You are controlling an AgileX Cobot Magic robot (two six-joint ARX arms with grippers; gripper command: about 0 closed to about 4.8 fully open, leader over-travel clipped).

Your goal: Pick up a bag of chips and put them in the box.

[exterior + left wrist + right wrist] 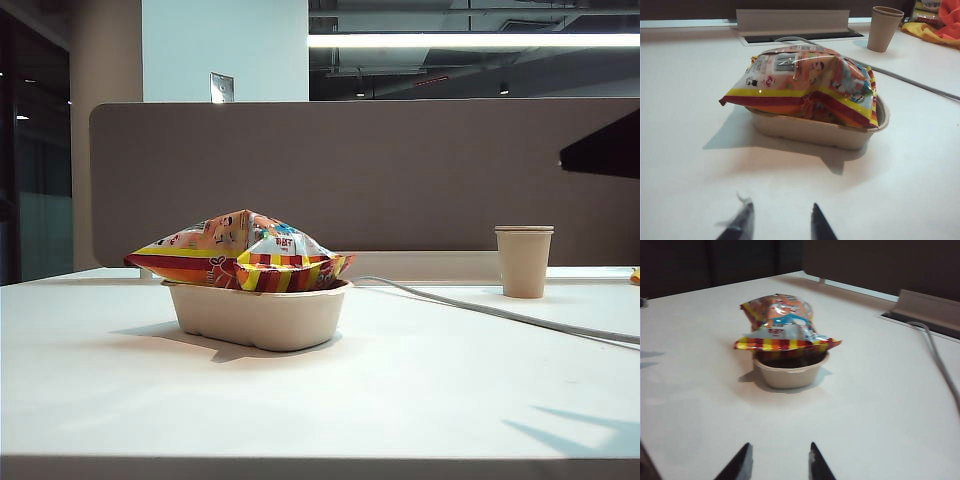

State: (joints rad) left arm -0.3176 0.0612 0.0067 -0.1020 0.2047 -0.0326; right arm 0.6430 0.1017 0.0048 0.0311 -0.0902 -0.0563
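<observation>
The bag of chips point(245, 250), striped red, yellow and orange, lies across the top of the beige box point(260, 315) and overhangs its rim at both ends. The left wrist view shows the bag point(805, 82) on the box point(815, 132), with my left gripper point(781, 207) open and empty over bare table, well back from them. My right gripper point(780, 446) is also open and empty, and stands back from the bag point(782, 327) and box point(790, 372). Only the right gripper's jaws show in the exterior view.
A tan paper cup point(523, 260) stands at the back right. A grey cable point(500, 312) runs across the table from behind the box to the right edge. A grey partition point(350, 170) closes the back. Red and yellow packaging point(940, 22) lies beyond the cup.
</observation>
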